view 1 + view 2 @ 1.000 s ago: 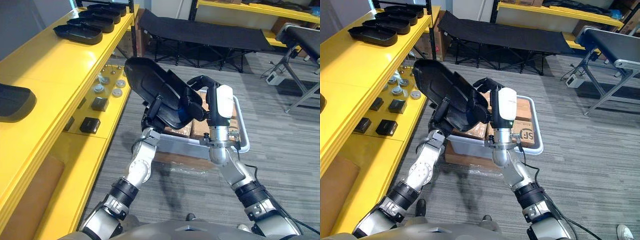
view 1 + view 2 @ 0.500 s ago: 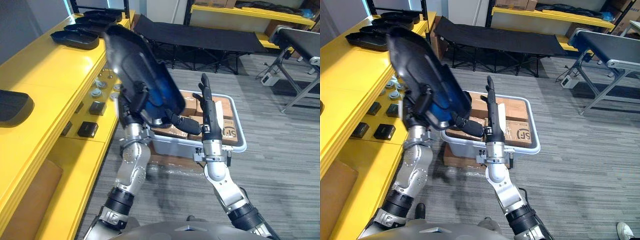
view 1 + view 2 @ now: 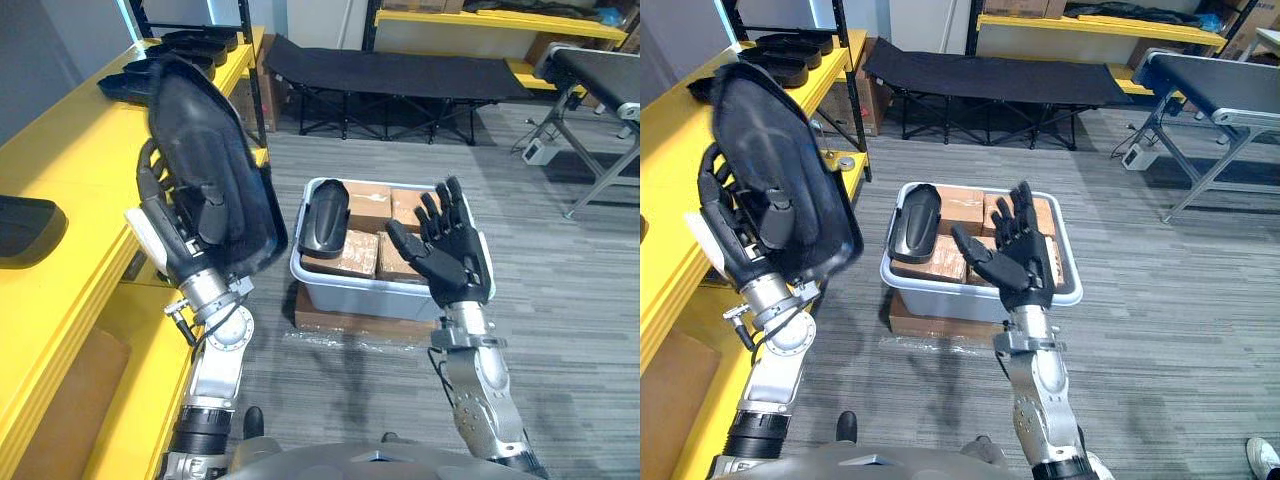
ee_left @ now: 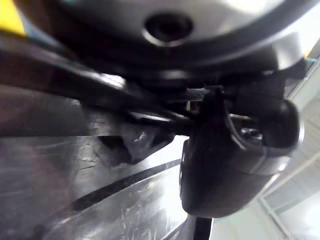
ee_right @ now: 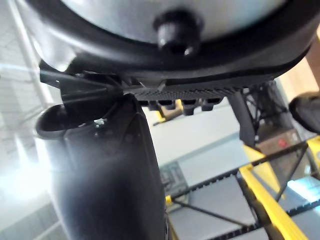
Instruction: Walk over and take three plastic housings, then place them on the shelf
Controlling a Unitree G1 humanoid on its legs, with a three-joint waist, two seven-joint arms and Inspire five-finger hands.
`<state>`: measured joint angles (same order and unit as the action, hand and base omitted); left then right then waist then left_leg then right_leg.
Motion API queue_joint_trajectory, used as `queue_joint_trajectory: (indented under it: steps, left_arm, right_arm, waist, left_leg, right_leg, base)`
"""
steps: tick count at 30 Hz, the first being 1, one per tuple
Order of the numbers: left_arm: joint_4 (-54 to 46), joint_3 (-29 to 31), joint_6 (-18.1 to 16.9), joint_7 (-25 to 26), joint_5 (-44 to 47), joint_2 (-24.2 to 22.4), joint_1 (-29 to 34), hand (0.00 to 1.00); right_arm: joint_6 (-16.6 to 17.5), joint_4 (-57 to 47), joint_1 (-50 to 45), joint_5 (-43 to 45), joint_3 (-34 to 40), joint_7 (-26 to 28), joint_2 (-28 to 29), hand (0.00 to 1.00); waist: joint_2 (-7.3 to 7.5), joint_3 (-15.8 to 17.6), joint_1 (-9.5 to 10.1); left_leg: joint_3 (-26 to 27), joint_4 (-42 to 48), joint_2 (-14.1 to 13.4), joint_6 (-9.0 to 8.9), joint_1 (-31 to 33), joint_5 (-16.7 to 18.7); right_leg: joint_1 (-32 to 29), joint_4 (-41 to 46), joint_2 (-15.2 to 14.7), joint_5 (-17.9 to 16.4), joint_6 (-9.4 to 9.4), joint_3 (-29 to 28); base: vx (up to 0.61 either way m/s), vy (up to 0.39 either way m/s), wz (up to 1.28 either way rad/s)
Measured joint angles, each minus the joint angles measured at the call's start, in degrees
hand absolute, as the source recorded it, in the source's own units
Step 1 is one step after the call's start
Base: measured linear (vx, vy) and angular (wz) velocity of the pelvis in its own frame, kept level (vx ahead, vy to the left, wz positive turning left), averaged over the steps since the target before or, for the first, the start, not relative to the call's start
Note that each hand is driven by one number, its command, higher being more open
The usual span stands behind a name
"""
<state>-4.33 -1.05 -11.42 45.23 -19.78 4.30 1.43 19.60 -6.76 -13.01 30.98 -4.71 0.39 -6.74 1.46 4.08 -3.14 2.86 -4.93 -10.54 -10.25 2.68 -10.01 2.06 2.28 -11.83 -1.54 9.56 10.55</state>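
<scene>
One housing [image 3: 205,170], big and black, stands nearly upright in the left hand [image 3: 165,225], its hollow side facing the camera and its narrow end at the top. The hand grips it low on its left side: the fingers [image 3: 150,175] wrap behind the rim and the thumb presses on the inner face. The left arm is raised steeply, with the wrist below the housing, which sits over the front edge of the yellow shelf [image 3: 60,150].

A second housing [image 3: 325,222] lies in the grey bin [image 3: 340,290] on the floor, on top of the cardboard boxes [image 3: 370,205] at the bin's left side. The right hand [image 3: 450,255] is raised above the bin's right half with its palm turned towards the camera, fingers straight and spread, thumb out to the left; it holds nothing and is well apart from both housings.

A row of housings [image 3: 200,40] lies at the far end of the shelf, and another [image 3: 25,225] rests on the shelf at the near left
</scene>
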Motion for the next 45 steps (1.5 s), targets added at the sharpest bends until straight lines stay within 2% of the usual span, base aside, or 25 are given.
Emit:
queue_joint_trajectory:
  steps: [2,5,7,9,14,16,18,19,21,24,28,29,30,32,33,36,38,40,41,43,45]
  left_arm:
    - [0.01,0.67,-1.17,-0.83,3.74,0.20,2.73,0.00]
    - [0.01,1.89,-5.15,-3.17,12.17,-0.04,6.14,0.00]
    - [-0.84,3.50,-7.98,-6.18,16.64,-0.98,8.15,0.00]
    - [-3.41,4.54,-9.03,-8.49,19.23,-2.38,9.31,0.00]
    - [-12.76,7.82,-11.02,-11.81,21.93,-4.84,12.65,0.00]
    - [-16.24,10.96,-11.21,-13.28,22.60,-5.66,14.34,0.00]
    - [-19.07,14.84,-12.47,-14.94,25.75,-6.67,16.80,0.00]
    - [-19.54,15.74,-12.63,-15.29,26.52,-6.75,17.58,0.00]
    - [-20.43,19.32,-12.78,-17.17,29.88,-6.94,20.87,0.00]
    - [-20.43,20.39,-13.06,-19.61,33.26,-7.54,23.07,0.00]
    - [-20.41,18.84,-13.05,-23.83,33.78,-8.04,24.94,0.00]
    - [-20.41,17.85,-13.03,-25.59,34.90,-7.96,25.12,0.00]
    - [-20.41,15.81,-12.88,-28.36,36.12,-7.89,24.94,0.00]
    - [-20.27,13.17,-12.28,-31.97,37.25,-7.59,23.90,0.00]
    - [-19.97,11.32,-12.22,-34.58,37.82,-7.13,23.06,0.00]
    - [-19.95,9.51,-12.23,-37.91,38.91,-5.35,22.06,0.00]
    - [-19.70,8.53,-12.23,-39.02,40.00,-4.47,20.65,0.00]
    - [-19.00,6.65,-12.25,-40.67,40.18,-3.06,18.78,0.00]
    - [-18.50,6.15,-12.27,-41.12,40.37,-2.62,18.29,0.00]
    - [-18.03,3.96,-12.27,-42.30,41.37,-1.55,18.29,0.00]
    - [-17.24,3.12,-12.27,-42.17,41.45,-1.37,18.48,0.00]
  right_arm:
    - [0.00,1.87,-2.46,-1.24,3.19,-1.27,1.00,1.00]
    - [-0.05,5.06,-4.99,-1.29,6.69,-2.03,0.98,1.00]
    - [-0.11,5.24,-4.94,-1.45,7.50,-2.02,0.91,1.00]
    - [-0.25,5.26,-3.81,-1.46,7.29,-1.93,0.91,1.00]
    - [-1.46,8.26,2.94,-4.43,3.03,-1.80,0.78,1.00]
    - [-2.31,10.82,6.22,-8.57,-0.30,-1.99,0.55,1.00]
    - [-3.35,13.09,9.08,-12.46,-4.74,-1.90,-0.20,1.00]
    - [-3.75,13.57,9.90,-12.81,-5.62,-1.93,-0.23,1.00]
    - [-4.38,15.63,12.82,-15.14,-7.66,-1.92,-0.24,1.00]
    - [-4.53,15.88,14.98,-15.05,-7.85,-1.93,-0.28,1.00]
    - [-5.27,15.87,15.87,-14.94,-8.58,-1.53,-0.29,1.00]
    - [-5.72,15.87,15.83,-14.93,-9.30,-1.30,-0.25,1.00]
    - [-6.48,15.86,15.56,-14.98,-9.82,-1.12,-0.57,1.00]
    - [-6.95,15.86,14.82,-15.01,-9.95,-1.45,-1.09,1.00]
    - [-7.02,15.86,14.60,-15.46,-10.15,-2.05,-1.78,1.00]
    - [-6.91,15.85,15.39,-19.45,-12.33,-2.79,-1.96,1.00]
    - [-6.74,15.78,15.91,-19.44,-13.45,-3.02,-1.90,1.00]
    - [-6.72,15.32,15.72,-21.23,-13.33,-4.38,-2.00,1.00]
    - [-6.72,15.12,15.49,-21.40,-13.15,-4.74,-2.08,1.00]
    - [-6.27,14.62,15.09,-21.31,-12.50,-4.76,-2.05,1.00]
    - [-6.07,14.54,14.85,-21.33,-12.17,-4.04,-2.11,1.00]
  waist:
    - [-0.07,-0.04,-0.27]
    - [-0.33,-0.18,-0.35]
    - [-0.85,-0.34,-0.10]
    - [-1.21,-0.35,0.52]
    - [-1.69,-0.26,4.10]
    - [-1.83,-0.29,6.28]
    - [-2.08,-0.59,9.38]
    - [-2.13,-0.60,10.11]
    - [-2.10,-0.55,12.82]
    - [-1.70,-0.44,14.02]
    - [-1.33,-0.26,13.86]
    - [-1.42,-0.20,13.58]
    - [-1.64,-0.06,12.25]
    - [-1.98,0.44,11.31]
    - [-2.36,0.89,11.36]
    - [-3.12,2.33,12.68]
    - [-3.35,2.74,12.46]
    - [-3.07,3.03,12.01]
    - [-2.89,3.21,11.91]
    - [-2.20,4.11,11.38]
    - [-2.43,4.62,10.91]
  left_leg:
    - [0.37,0.00,-0.01,0.05,0.02,0.19]
    - [0.90,0.02,-0.02,-0.02,0.08,0.36]
    - [0.59,0.04,0.04,-0.03,0.34,0.37]
    - [-0.70,0.05,0.17,-0.01,1.06,0.26]
    - [-6.62,0.02,1.15,-0.39,2.82,-0.02]
    - [-8.97,0.01,1.51,-0.51,3.27,-0.22]
    - [-12.06,0.02,2.22,-0.46,4.23,-0.53]
    - [-12.62,0.03,2.33,-0.60,4.54,-0.71]
    - [-15.09,0.04,3.32,-0.13,5.19,-1.34]
    - [-16.09,0.04,3.74,0.04,5.43,-1.64]
    - [-16.42,0.05,3.77,0.23,5.63,-1.80]
    - [-16.47,0.05,3.85,0.95,5.93,-2.25]
    - [-14.91,0.02,3.97,2.60,6.96,-3.13]
    - [-11.28,0.03,3.87,4.19,7.73,-4.13]
    - [-9.82,0.03,4.01,4.72,8.17,-4.68]
    - [-9.69,0.02,4.96,4.65,8.99,-5.04]
    - [-10.64,0.04,5.92,5.34,9.98,-5.65]
    - [-12.65,0.05,7.22,5.94,10.86,-7.80]
    - [-13.08,0.06,7.64,5.96,10.86,-8.08]
    - [-13.80,0.10,8.22,5.48,10.83,-9.01]
    - [-13.79,0.11,7.80,5.57,10.80,-9.18]
  right_leg:
    - [-0.07,-0.46,0.00,0.06,0.07,-0.25]
    - [-0.27,-0.61,-0.01,0.09,0.11,-0.58]
    - [-0.21,-0.62,-0.04,0.31,0.50,-0.23]
    - [0.27,-0.63,-0.05,0.31,0.51,1.00]
    - [3.04,-1.46,-0.07,-0.30,0.63,7.46]
    - [4.18,-1.41,0.00,-0.82,0.63,9.74]
    - [5.43,-1.28,0.03,-1.53,0.67,12.94]
    - [5.58,-1.36,0.09,-1.60,0.70,13.55]
    - [6.87,-1.39,-0.07,-2.05,0.92,16.13]
    - [7.23,-1.24,-0.22,-2.24,0.93,17.16]
    - [7.21,-0.40,-0.23,-2.71,0.71,17.76]
    - [7.41,-0.34,-0.18,-2.88,0.51,18.44]
    - [8.49,-0.32,-0.11,-3.05,0.76,20.94]
    - [10.14,0.02,-0.24,-3.64,1.21,24.50]
    - [10.94,0.93,-0.57,-4.47,1.30,26.48]
    - [10.80,3.53,-1.53,-6.88,1.59,27.57]
    - [8.57,8.38,-2.14,-10.46,0.51,24.48]
    - [6.64,13.36,-2.10,-14.02,-1.17,19.39]
    - [6.73,13.83,-2.13,-14.49,-1.14,18.37]
    - [7.02,14.70,-2.29,-15.77,0.21,17.53]
    - [6.89,14.96,-2.04,-16.11,0.76,17.41]
  base:
    - [0.04,-0.004,-0.10]
    - [0.05,-0.010,-0.07]
    - [0.05,-0.016,0.05]
    - [0.04,-0.021,0.25]
    - [-0.01,-0.029,0.62]
    - [-0.01,-0.032,0.61]
    - [0.01,-0.044,0.66]
    - [0.03,-0.045,0.66]
    - [0.03,-0.034,0.54]
    - [0.01,-0.007,0.23]
    - [-0.03,0.002,0.08]
    - [-0.07,0.007,0.50]
    - [-0.07,0.014,0.74]
    - [-0.06,0.042,1.07]
    - [-0.07,0.065,1.01]
    - [-0.06,0.047,0.58]
    - [-0.06,-0.013,0.60]
    - [-0.02,-0.050,0.64]
    - [0.00,-0.042,0.58]
    - [-0.03,-0.048,0.30]
    - [-0.07,-0.045,0.01]
